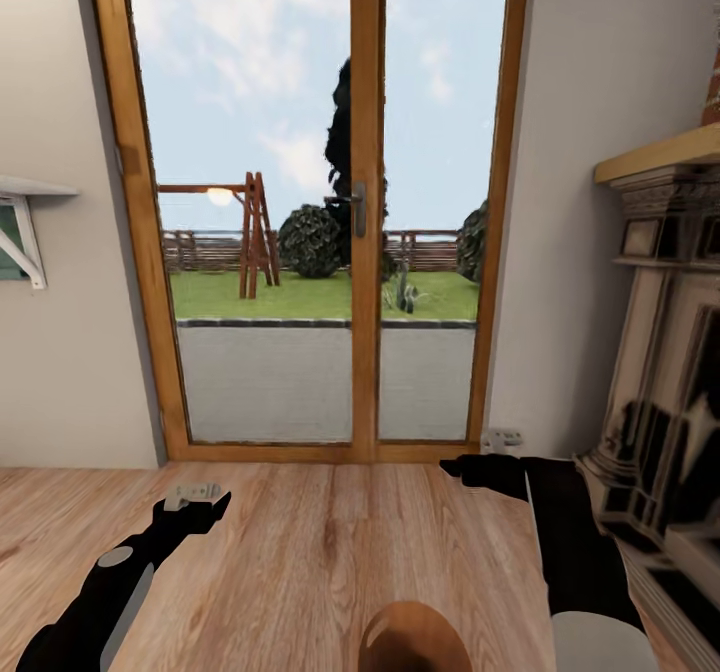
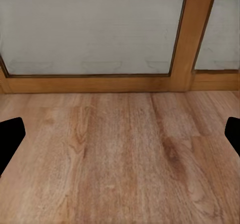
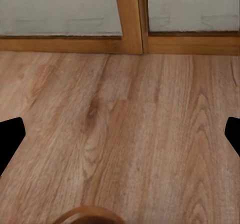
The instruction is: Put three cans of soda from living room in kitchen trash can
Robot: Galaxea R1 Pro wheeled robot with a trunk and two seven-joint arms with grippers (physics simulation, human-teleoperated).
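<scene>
I'm facing the glass doors [image 1: 300,202] in the living room, no soda cans in sight, left gripper [image 1: 195,497] and right gripper [image 1: 500,442] carried low, fingers apart and empty, ready for searching.

Home living room [image 1: 300,552]; wood-framed glass doors [image 1: 365,202]; plank floor [image 1: 330,542]; fireplace [image 1: 665,372].

Two claws: left claw [image 1: 195,495], right claw [image 1: 500,441]. One wood-framed glass door pair [image 1: 365,252]. One fireplace [image 1: 670,382]. One wall shelf [image 1: 25,192]. One swing frame [image 1: 250,237] outside.
</scene>
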